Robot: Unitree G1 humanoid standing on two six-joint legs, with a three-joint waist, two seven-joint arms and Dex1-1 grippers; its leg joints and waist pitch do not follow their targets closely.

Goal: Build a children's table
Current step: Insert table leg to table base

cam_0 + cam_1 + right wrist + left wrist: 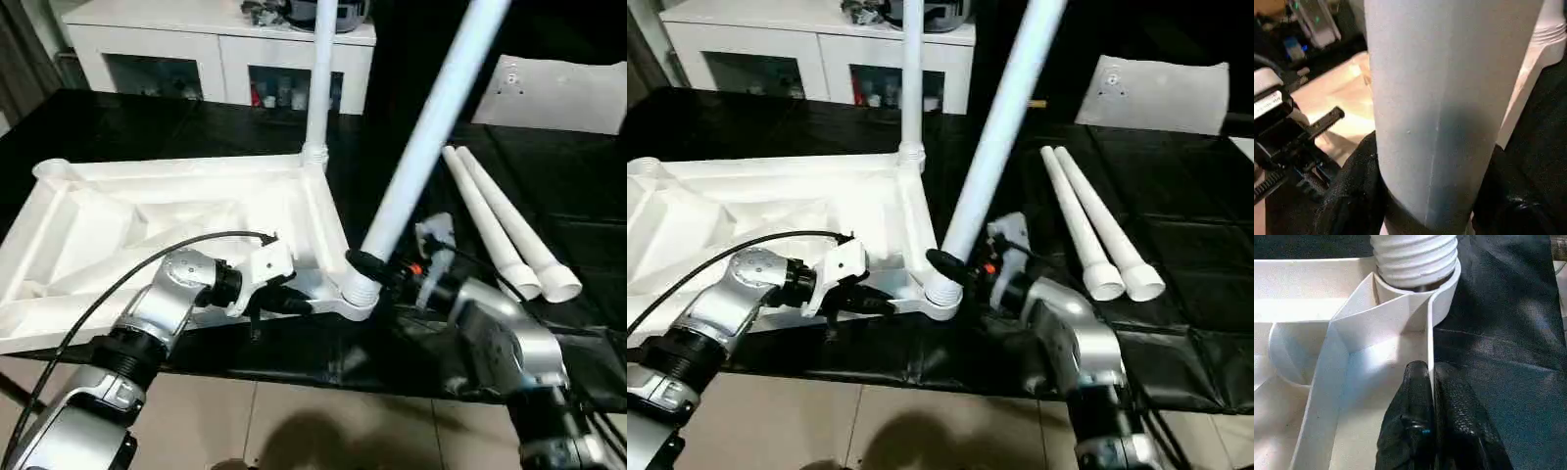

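The white plastic rectangular tabletop [186, 225] lies underside up on the black table [549, 206]. A long white tapered tube leg [320, 69] stands upright in its far corner socket. A second leg [431, 127] leans from the near corner socket, clasped low by the right gripper [1430, 196]. Two loose legs [505, 230] lie beside the tabletop. The left gripper [1432, 391] pinches the tabletop's rim by that near socket.
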